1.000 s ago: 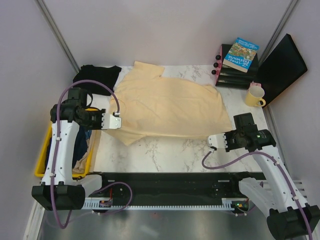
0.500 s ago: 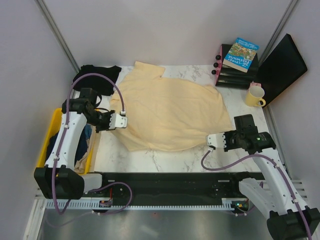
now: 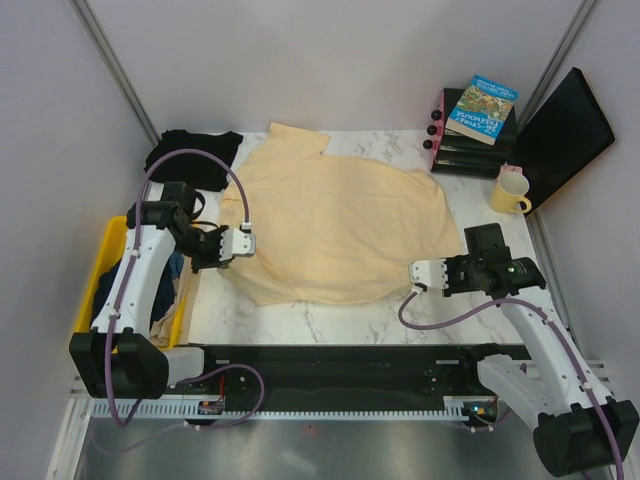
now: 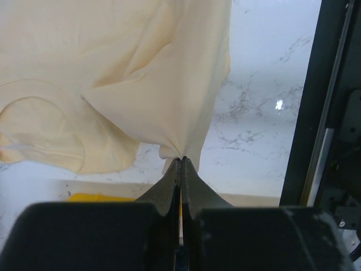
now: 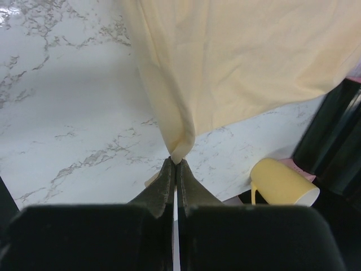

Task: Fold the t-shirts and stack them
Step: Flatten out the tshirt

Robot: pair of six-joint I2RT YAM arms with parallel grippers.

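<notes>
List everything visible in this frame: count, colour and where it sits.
cream t-shirt: one, pale cream-yellow, spread across the middle of the table
black t-shirt: one, black, bunched at the far left corner
navy t-shirt: one, dark navy, in the bin
bin: one, yellow, beside the table's left edge
book: one, blue-green, on top of a dark box with knobs, far right corner
mug: one, yellow, right edge, in front of the book
panel: one, black, leaning at the far right
table: one, white marble
left end effector: one, shut on the cream t-shirt's left edge
right end effector: one, shut on its near right corner
</notes>
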